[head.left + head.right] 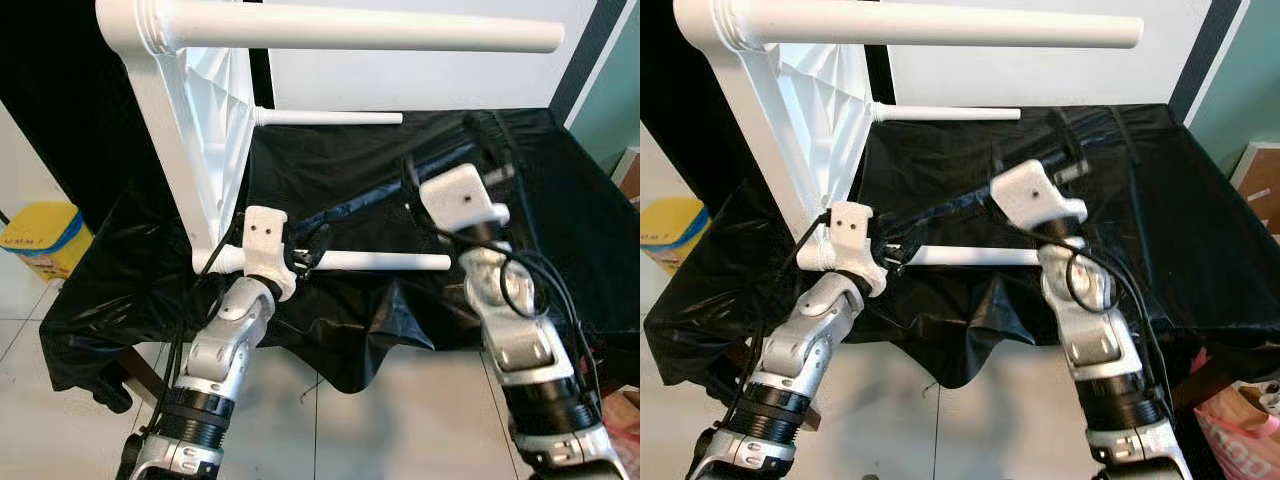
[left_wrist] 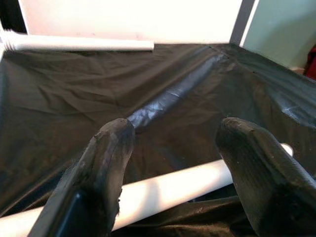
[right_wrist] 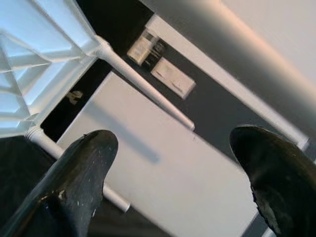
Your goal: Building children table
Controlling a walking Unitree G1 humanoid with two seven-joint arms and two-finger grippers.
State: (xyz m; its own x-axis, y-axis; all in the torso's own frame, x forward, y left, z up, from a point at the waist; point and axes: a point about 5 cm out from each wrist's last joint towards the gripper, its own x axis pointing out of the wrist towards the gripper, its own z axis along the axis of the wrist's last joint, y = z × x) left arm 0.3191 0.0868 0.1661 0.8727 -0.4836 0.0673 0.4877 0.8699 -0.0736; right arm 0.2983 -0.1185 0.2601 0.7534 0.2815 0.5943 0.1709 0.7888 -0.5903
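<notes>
A white children's table (image 1: 205, 130) lies on its side on a black cloth (image 1: 380, 180), with its round legs pointing right. The top leg (image 1: 380, 28) hangs high, the far leg (image 1: 330, 118) lies at the back, and the near leg (image 1: 385, 262) rests along the cloth's front. My left gripper (image 1: 315, 250) is open at the near leg's base. In the left wrist view that leg runs crosswise behind its fingers (image 2: 106, 163). My right gripper (image 3: 173, 148) is open and empty, raised over the cloth's right half, facing the white panel at the back.
The black cloth drapes over a low surface whose front edge (image 1: 340, 350) is just before me, with tiled floor below. A yellow bin (image 1: 45, 235) stands at the left. A cardboard box (image 1: 1262, 170) and a pink bag (image 1: 1240, 420) are on the right.
</notes>
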